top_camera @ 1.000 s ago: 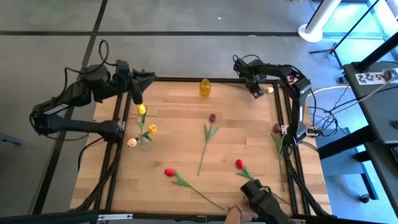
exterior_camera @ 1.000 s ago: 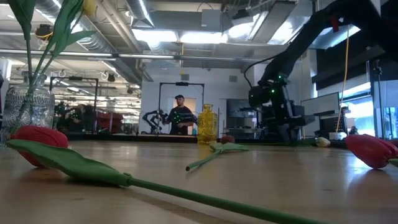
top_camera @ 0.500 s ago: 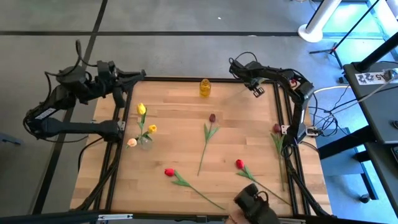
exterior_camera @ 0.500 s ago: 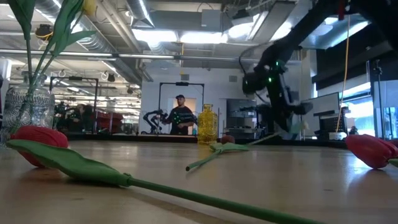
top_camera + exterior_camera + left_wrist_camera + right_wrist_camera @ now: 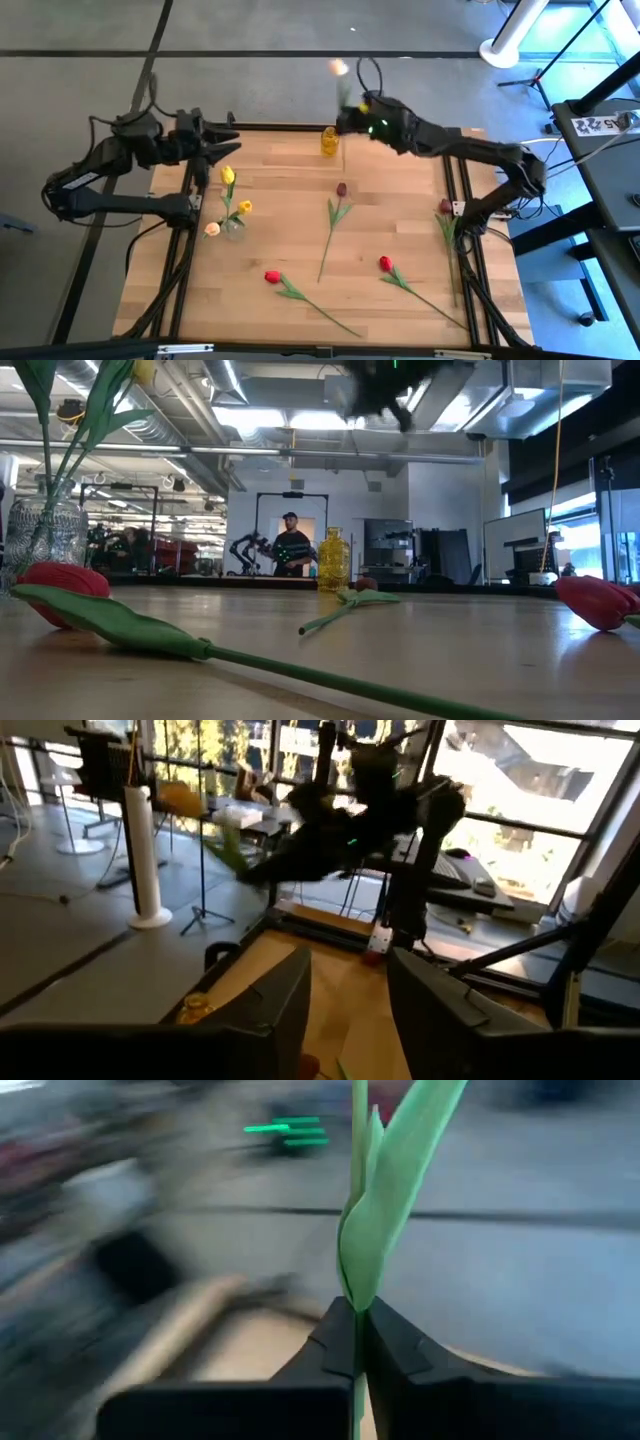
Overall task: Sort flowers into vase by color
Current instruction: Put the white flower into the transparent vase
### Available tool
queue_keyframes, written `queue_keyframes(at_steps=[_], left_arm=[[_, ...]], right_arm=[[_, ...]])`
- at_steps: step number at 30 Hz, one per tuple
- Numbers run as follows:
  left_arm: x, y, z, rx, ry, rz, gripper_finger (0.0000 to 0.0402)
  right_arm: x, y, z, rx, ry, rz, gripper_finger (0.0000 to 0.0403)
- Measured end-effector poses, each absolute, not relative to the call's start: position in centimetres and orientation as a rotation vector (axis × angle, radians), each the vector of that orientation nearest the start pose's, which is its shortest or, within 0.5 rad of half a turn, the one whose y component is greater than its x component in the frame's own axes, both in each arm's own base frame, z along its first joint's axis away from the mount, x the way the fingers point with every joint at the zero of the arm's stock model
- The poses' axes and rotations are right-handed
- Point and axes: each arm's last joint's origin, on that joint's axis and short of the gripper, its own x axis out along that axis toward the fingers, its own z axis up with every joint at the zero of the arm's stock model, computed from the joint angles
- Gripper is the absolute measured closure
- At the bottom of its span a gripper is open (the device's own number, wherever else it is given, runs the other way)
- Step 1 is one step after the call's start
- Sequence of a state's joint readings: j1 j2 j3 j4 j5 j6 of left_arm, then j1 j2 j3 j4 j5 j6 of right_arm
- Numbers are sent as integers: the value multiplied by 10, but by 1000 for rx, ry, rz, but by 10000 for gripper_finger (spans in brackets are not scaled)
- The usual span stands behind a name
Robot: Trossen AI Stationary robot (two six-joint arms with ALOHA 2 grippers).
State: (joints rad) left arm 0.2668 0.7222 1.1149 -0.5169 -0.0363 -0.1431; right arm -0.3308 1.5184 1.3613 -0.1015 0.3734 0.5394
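Right end effector (image 5: 348,112) clenched on cream tulip (image 5: 338,68) stem, axis upright, above yellow vase (image 5: 330,141) at tabletop (image 5: 390,225) far edge; clear vase (image 5: 233,226) lies leftward; left end effector (image 5: 222,152) spread, nearer it.

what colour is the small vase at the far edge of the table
The small glass vase is yellow, clearest in the low view.

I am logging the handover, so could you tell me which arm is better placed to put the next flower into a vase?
The right. Its end effector is shut on a green stem, beside the yellow vase. The left end effector is open and holds nothing.
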Motion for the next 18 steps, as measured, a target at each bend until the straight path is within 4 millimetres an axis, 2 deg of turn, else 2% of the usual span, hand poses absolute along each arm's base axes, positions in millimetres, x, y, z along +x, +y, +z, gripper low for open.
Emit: queue_keyframes(at_steps=[4,7,13,18], left_arm=[[135,36,418,-179,61,275,254],[141,31,428,-197,-37,176,246],[161,10,430,-152,-59,-7,246],[187,-15,432,-208,-128,-54,247]], right_arm=[[342,-73,392,350,-66,-332,399],[349,-45,400,302,-118,-99,399],[354,1,398,244,-96,89,399],[352,32,400,177,-115,183,399]])
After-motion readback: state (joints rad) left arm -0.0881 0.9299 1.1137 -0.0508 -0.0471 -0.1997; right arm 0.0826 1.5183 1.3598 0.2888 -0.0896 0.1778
